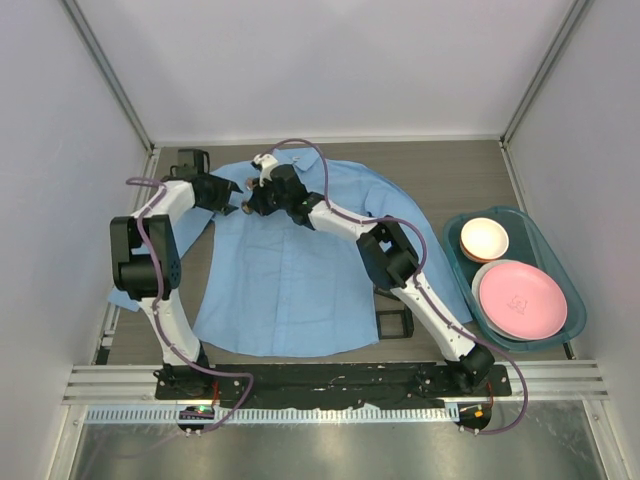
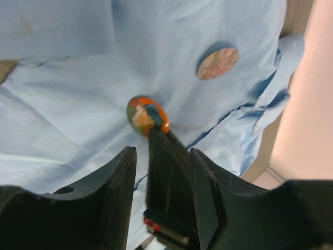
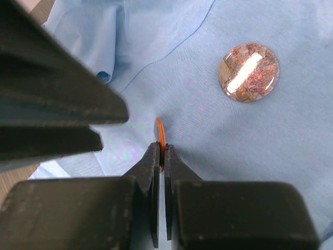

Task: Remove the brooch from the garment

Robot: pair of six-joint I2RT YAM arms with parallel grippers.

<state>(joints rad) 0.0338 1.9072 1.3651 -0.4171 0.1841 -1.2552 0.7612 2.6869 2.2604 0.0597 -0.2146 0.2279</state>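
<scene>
The light blue shirt (image 1: 290,290) lies spread flat on the table. An orange-red oval brooch (image 2: 147,115) sits on it near the collar, seen edge-on in the right wrist view (image 3: 159,133). My right gripper (image 3: 160,151) is shut on this brooch's edge. My left gripper (image 2: 161,156) is open and its fingers (image 2: 122,177) stop short of the right gripper's fingers, to their left and higher above the cloth. A second, pinkish-brown round brooch (image 3: 248,72) lies on the shirt beside it, also visible in the left wrist view (image 2: 217,63).
A teal tray (image 1: 560,255) at the right holds a pink plate (image 1: 520,300) and a cream bowl (image 1: 484,238). A small black frame (image 1: 393,322) lies by the shirt's hem. White walls enclose the table on three sides.
</scene>
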